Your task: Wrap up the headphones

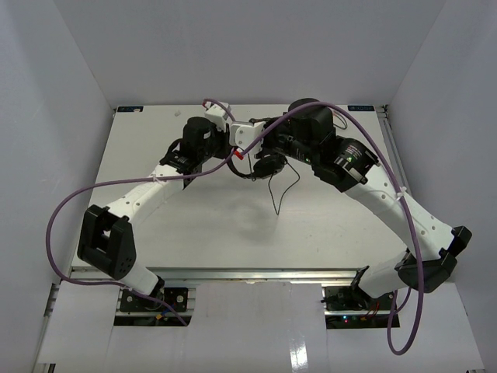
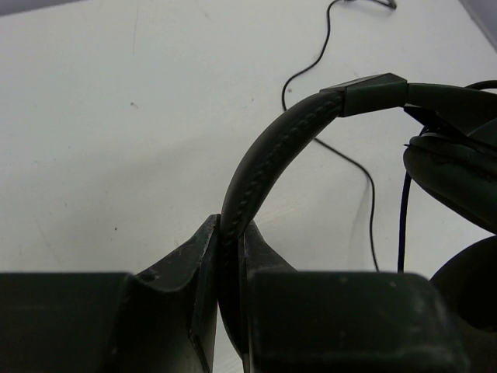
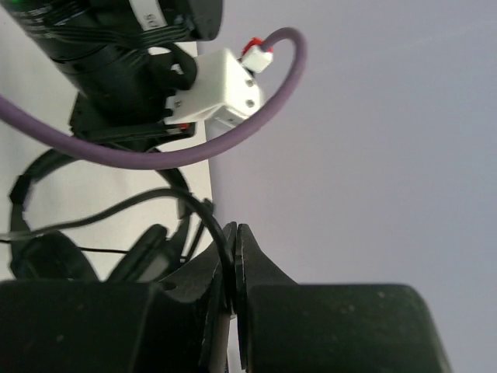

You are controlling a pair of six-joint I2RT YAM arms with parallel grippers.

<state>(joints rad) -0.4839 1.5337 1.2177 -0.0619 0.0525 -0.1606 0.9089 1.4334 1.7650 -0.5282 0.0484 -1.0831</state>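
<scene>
The black headphones (image 1: 268, 165) hang above the table's far middle, between my two grippers. My left gripper (image 2: 231, 233) is shut on the stitched padded headband (image 2: 264, 155); an earcup (image 2: 458, 179) hangs at the right of that view. In the top view the left gripper (image 1: 231, 142) sits just left of the headset. My right gripper (image 3: 233, 233) is shut on the thin black cable (image 3: 203, 225), with the earcups (image 3: 54, 260) down to its left. It is just above the headset in the top view (image 1: 273, 144). A loose loop of cable (image 1: 281, 194) trails onto the table.
White table (image 1: 194, 225) with white walls on three sides. Thick purple arm cables (image 1: 70, 202) arc over both arms. The left arm's wrist with its white camera block (image 3: 221, 85) is close to my right gripper. Loose cable lies on the table (image 2: 365, 179).
</scene>
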